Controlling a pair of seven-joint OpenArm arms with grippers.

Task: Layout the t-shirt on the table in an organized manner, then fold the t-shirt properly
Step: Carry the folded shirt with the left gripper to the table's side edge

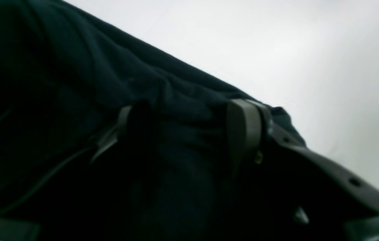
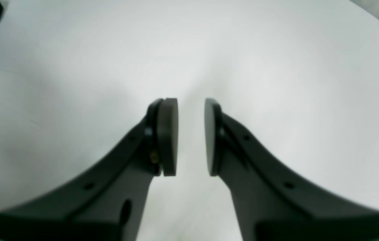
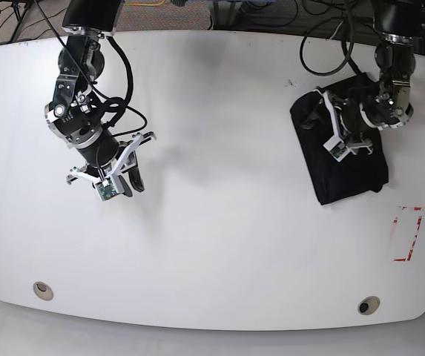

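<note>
Black cloth fills the left and middle of the left wrist view: the t-shirt, rumpled into soft ridges, with its edge running on a slant from the top left down toward the right. The left end effector sits down in this cloth. One grey pad stands right of centre and a second, darker finger shows left of centre, with a thick bunch of fabric between them; the picture is too dark to tell whether the cloth is truly pinched or only lies between spread fingers. The glossy white bench takes the upper right of the frame.

In the right wrist view, the right end effector hangs over the bare white bench. Its two round pads face each other with a narrow gap between them, and nothing is in that gap.

The base view shows the t-shirt as a compact dark bundle at the right of the frame, on the bench. The left end effector is down on the bundle's upper part. A red-and-white tape rectangle lies just below and right of the shirt. The right end effector is at the left of the frame, well apart from the shirt.
</note>
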